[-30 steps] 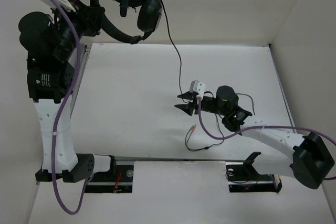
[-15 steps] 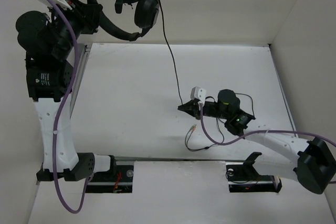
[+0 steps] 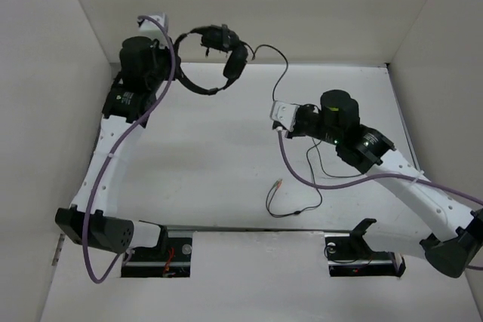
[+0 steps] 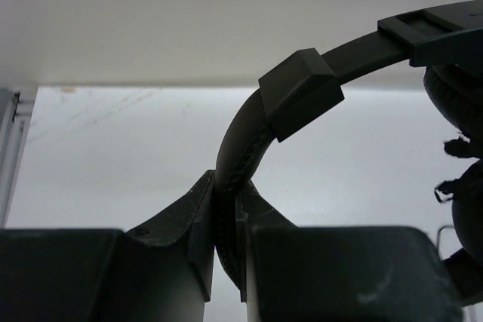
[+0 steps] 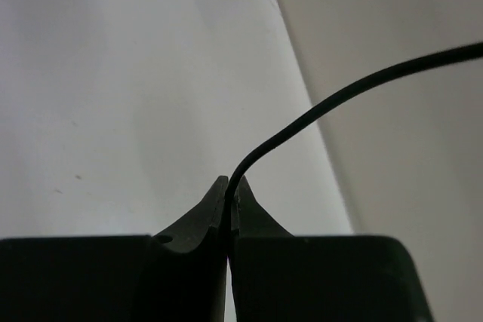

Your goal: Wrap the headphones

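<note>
Left gripper: fingers closed right down on the headband, and the padded band is squeezed between both pads. In the top view this gripper sits at the far-left corner of the table.
Headphones: held up by the headband near the back wall, with the ear cups hanging out to the right of the left gripper. In the left wrist view the band climbs out of the grip and arcs right, past a square slider block to an ear cup at the frame edge.
Right gripper: fingers pressed together with the thin cable nipped between the tips, no gap to see. From above it is right of the table's centre, well apart from the headset.
Cable: leaves the ear cups, loops right along the back wall, then drops into the right gripper. The right wrist view shows the cable rising out of the fingertips and sweeping up to the right.
Loose end: past the grip the cable trails toward the near edge and curls on the table, ending in a pinkish plug lying flat.
Purple arm cable: sags under the right arm, crossing above the loose black cable.
</note>
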You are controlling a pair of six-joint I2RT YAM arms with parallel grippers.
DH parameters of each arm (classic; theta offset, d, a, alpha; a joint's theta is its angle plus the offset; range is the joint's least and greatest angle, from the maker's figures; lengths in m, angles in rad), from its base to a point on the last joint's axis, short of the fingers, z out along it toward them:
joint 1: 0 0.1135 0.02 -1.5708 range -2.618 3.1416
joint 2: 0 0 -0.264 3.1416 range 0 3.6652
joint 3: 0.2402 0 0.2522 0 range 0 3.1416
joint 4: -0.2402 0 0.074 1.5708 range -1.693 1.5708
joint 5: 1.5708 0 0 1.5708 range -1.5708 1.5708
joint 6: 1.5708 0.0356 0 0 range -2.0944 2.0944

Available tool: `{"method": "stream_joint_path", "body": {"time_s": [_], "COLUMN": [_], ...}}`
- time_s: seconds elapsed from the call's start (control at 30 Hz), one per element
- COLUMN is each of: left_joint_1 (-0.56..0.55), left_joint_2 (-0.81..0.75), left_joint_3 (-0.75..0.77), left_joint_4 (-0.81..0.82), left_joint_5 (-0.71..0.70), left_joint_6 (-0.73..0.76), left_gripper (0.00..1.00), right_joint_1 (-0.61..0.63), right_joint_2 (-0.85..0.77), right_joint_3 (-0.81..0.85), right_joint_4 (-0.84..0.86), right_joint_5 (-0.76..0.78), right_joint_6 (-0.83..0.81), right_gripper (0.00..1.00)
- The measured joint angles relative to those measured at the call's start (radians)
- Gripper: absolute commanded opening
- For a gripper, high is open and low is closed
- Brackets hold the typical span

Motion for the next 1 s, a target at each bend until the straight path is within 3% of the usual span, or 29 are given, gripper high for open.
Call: {"method": "stream_joint_path", "body": {"time_s": [0.13,0.23,0.33,0.47,0.63,1.0], "left_joint_1": [-0.073,-0.102,-0.109,-0.119,-0.135,-0.125], "left_joint_2": [0.043,0.068,0.070,0.070,0.071,0.090], "left_joint_3": [-0.109,-0.164,-0.218,-0.285,-0.332,-0.332], "left_joint_4": [0.005,0.012,0.024,0.039,0.031,0.034], "left_joint_5": [-0.105,-0.163,-0.206,-0.252,-0.274,-0.288], "left_joint_6": [0.093,0.159,0.208,0.249,0.274,0.268], "left_gripper": [0.00,0.00,0.00,0.00,0.00,0.00], "right_joint_1": [0.124,0.196,0.191,0.128,0.064,0.076], "right_joint_2": [0.074,0.130,0.216,0.293,0.272,0.122], "right_joint_3": [0.128,0.130,0.162,0.294,0.426,0.381], "right_joint_4": [-0.155,-0.198,-0.187,-0.092,0.159,0.507], "right_joint_5": [0.218,0.400,0.565,0.671,0.697,0.518], "right_joint_6": [-0.291,-0.528,-0.753,-0.953,-1.118,-1.201], "right_gripper": [0.00,0.00,0.00,0.00,0.00,0.00]}}
